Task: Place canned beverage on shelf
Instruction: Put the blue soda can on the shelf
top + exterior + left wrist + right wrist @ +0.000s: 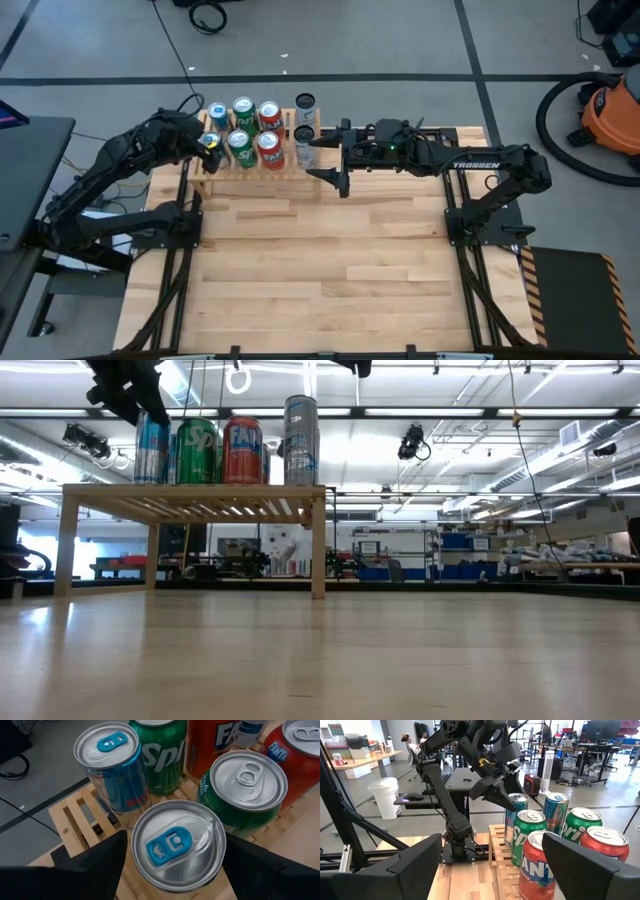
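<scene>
Eight cans (pixel 268 112) stand on the shelf (pixel 255 171), the slatted wooden rack at the upper left of the counter (pixel 320 260) in the high view. You can count them there as two rows of four. Each row runs blue, green, red and silver-grey from left to right, so there are two of each colour.

Your left hand (pixel 206 141) is at the shelf's left end, on the blue can of the row nearer the frame's bottom. In the left wrist view its two dark fingers (pixel 102 857) sit tight against opposite sides of that blue-tabbed can (pixel 175 845), gripping it at a middling width. The can is upright and stands among the others, just beside a green can with a silver tab (pixel 247 782) and in front of the second blue can (pixel 112 767). I cannot tell whether its base rests on the slats or is held just above them.

Your right hand (pixel 332 162) is near the shelf's right end, close to the two silver-grey cans but apart from them. Its fingers are spread wide and hold nothing. In the right wrist view they frame the rows of cans from the side.

From the low view you see only four cans in a line along the shelf top: blue, green, red and a taller silver one (pixel 300 440).
</scene>
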### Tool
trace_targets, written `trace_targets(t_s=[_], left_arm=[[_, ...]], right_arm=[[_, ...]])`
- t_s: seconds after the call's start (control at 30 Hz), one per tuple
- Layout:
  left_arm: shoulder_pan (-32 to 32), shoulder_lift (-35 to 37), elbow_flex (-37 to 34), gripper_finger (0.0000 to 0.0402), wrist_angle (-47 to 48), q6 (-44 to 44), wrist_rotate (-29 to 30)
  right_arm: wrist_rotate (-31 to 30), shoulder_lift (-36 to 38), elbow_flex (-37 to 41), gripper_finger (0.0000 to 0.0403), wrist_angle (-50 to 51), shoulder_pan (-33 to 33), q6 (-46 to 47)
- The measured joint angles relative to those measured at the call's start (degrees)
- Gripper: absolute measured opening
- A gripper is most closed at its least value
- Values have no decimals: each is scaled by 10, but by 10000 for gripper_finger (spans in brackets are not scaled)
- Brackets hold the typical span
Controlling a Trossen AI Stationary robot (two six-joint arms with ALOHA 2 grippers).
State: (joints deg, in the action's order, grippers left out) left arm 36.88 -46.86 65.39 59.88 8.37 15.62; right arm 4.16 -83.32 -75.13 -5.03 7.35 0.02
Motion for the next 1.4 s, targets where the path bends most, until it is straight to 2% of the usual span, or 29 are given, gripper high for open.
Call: trace_targets(t_s=[0.53,0.83,1.07,1.27,1.4], left_arm=[[0,0,0,255,-2,-43,1],[0,1,0,255,-2,-92,-2],[2,2,0,255,-3,-154,-40],[27,1,1,255,-8,-197,-139],[39,-1,0,255,-20,-211,-152]], right_arm=[[0,0,0,355,23,-1,0],[0,0,0,355,24,-2,5],[0,0,0,355,25,-13,5],[0,0,0,355,35,-25,5],[0,0,0,355,45,-32,4]])
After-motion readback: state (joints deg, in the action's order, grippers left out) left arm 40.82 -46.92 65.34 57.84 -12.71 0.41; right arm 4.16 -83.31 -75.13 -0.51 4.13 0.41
